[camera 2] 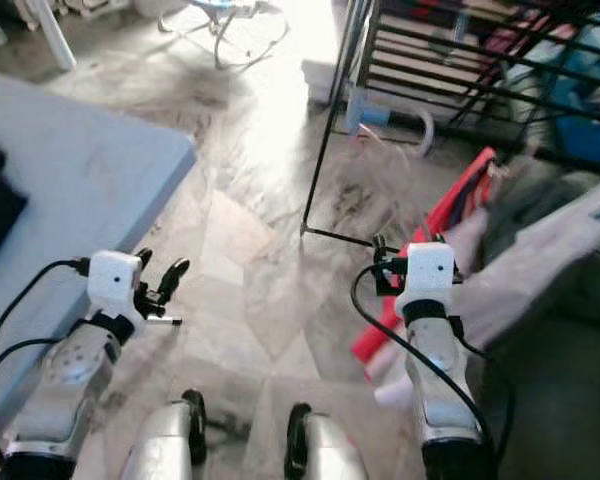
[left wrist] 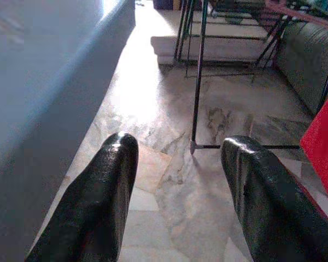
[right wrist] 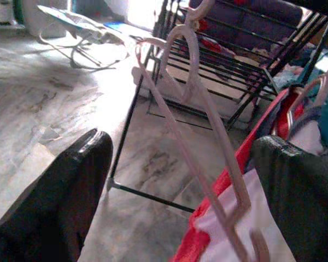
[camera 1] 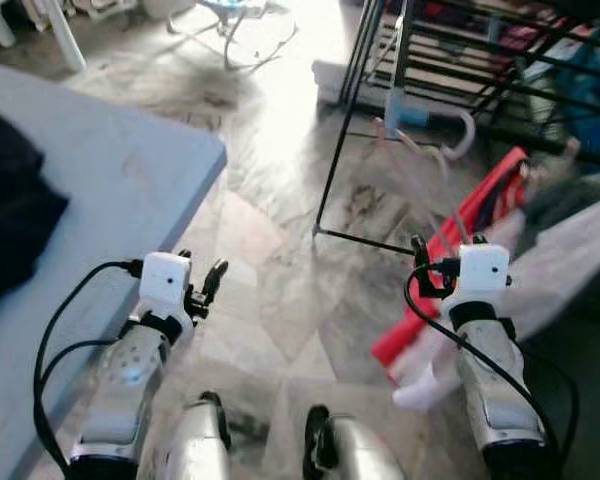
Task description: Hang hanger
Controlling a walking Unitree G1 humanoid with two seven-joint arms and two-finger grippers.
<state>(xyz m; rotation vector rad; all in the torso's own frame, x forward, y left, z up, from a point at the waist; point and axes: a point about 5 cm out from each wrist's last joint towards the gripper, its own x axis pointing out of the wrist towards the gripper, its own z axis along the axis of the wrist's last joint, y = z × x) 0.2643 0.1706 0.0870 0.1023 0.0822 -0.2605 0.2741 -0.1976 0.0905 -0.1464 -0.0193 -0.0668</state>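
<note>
A pale pink plastic hanger [right wrist: 175, 125] runs up between the fingers of my right gripper [right wrist: 183, 139]. Its hook [camera 1: 465, 130] points toward the black metal drying rack [camera 1: 345, 130]. The gripper's fingers stand wide apart, and the hanger lies close to one finger [right wrist: 295, 185], with floor showing on its other side. A red garment [camera 1: 460, 250] and a white cloth [camera 1: 420, 385] hang behind the hanger under that wrist. My left gripper [camera 1: 202, 280] is open over the marble floor, holding nothing, and the rack's foot [left wrist: 192, 146] lies ahead of it.
A grey-blue bed or table [camera 1: 110, 170] with a dark garment [camera 1: 10, 210] fills the left side. The rack's bars hold more clothes [camera 1: 580, 70]. A dark sofa [left wrist: 306, 60] is at the right. A white wire frame [camera 1: 230, 30] lies on the sunlit floor ahead.
</note>
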